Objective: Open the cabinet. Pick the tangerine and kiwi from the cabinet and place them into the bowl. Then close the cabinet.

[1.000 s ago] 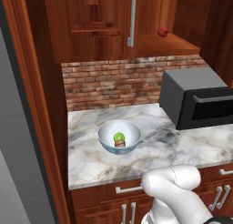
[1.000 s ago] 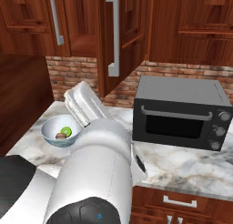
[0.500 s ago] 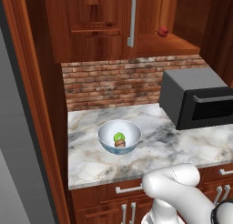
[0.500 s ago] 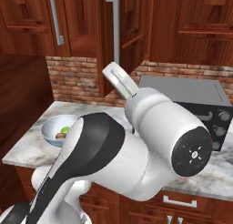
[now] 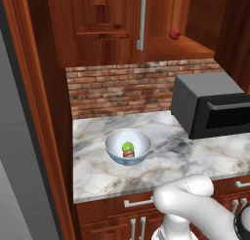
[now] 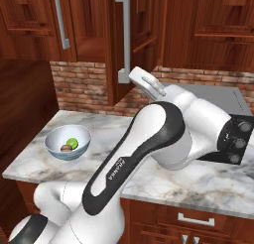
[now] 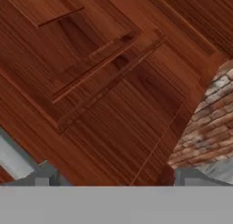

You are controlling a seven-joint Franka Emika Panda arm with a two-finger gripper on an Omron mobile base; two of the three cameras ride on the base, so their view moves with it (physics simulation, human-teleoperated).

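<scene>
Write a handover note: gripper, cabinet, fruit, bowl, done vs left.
Gripper: open, empty, facing a panelled reddish-brown wooden door.
Reddish-brown wooden wall cabinet: one door swung open, the other shut; small red fruit on the exposed shelf.
Wide white-and-blue patterned bowl on the marble counter: bright lime-green kiwi and dull orange-brown tangerine both inside.
Done: cabinet opened, both fruits in the bowl.
Left: close the open door.

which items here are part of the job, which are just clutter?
Job:
cabinet, right door open
bowl on the counter
kiwi in the bowl
tangerine in the bowl
gripper, open, facing a cabinet panel

Clutter:
microwave
red fruit on the cabinet shelf
</scene>
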